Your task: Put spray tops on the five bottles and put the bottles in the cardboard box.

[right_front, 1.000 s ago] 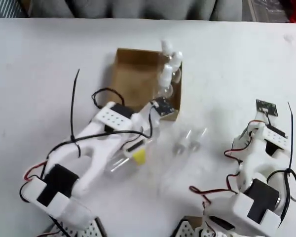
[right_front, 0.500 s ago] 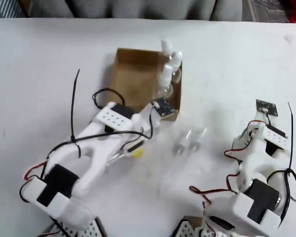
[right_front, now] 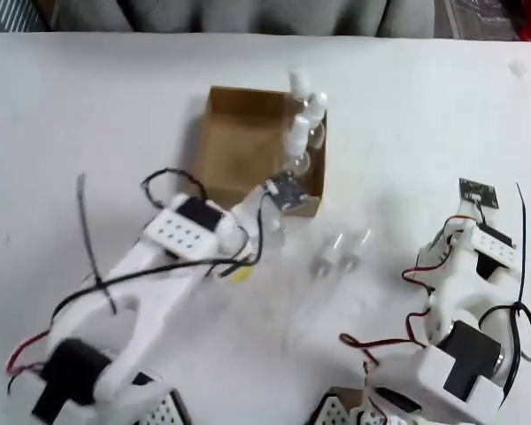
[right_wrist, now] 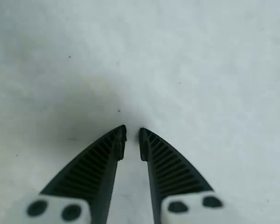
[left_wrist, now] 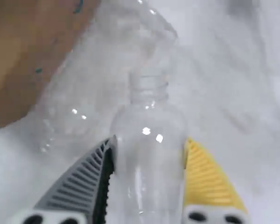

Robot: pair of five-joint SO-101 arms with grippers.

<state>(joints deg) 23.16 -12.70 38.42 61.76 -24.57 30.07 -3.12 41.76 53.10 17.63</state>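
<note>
Now, left claw (left_wrist: pixel 148 142) clamped on a topless bottle (left_wrist: pixel 147 121), just beside the box (right_front: pixel 234 150).
On the desk (right_front: pixel 425 106), box holds capped bottles (right_front: pixel 303 133) along one wall; the gripped bottle's neck points away from the claw, toward the box corner; right claw (right_wrist: pixel 132 133), well apart, nearly together, empty.

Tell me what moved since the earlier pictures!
The left arm swung toward the left side of the high view, its cable going along, while the left gripper kept its hold on the clear bottle near the cardboard box. Nothing was picked up or let go. The right gripper, the sprayer-topped bottles in the box and the two loose bottles on the table stayed put.
</note>
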